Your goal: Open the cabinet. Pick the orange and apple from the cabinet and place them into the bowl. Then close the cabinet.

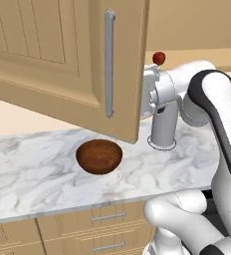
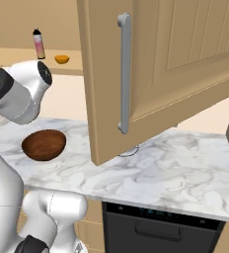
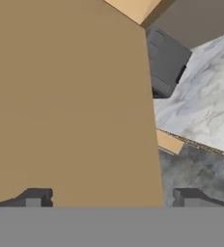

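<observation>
The cabinet door (image 1: 62, 60) stands swung open over the counter, with its long grey bar handle (image 1: 109, 62) facing out. Behind its edge, the red apple (image 1: 159, 58) sits on the cabinet shelf. The orange (image 2: 62, 59) lies on the same shelf further along. The dark wooden bowl (image 1: 99, 156) rests on the marble counter below the door, and it holds nothing. My gripper (image 3: 113, 198) is open, close against the plain tan face of the door (image 3: 70, 96), with nothing between its fingertips (image 3: 36, 198).
A pink bottle with a black cap (image 2: 38, 43) stands on the shelf beside the orange. The marble counter (image 1: 33, 174) has drawers (image 1: 107, 216) beneath it and a dark dishwasher (image 2: 156, 227) to the right. The open door overhangs the counter.
</observation>
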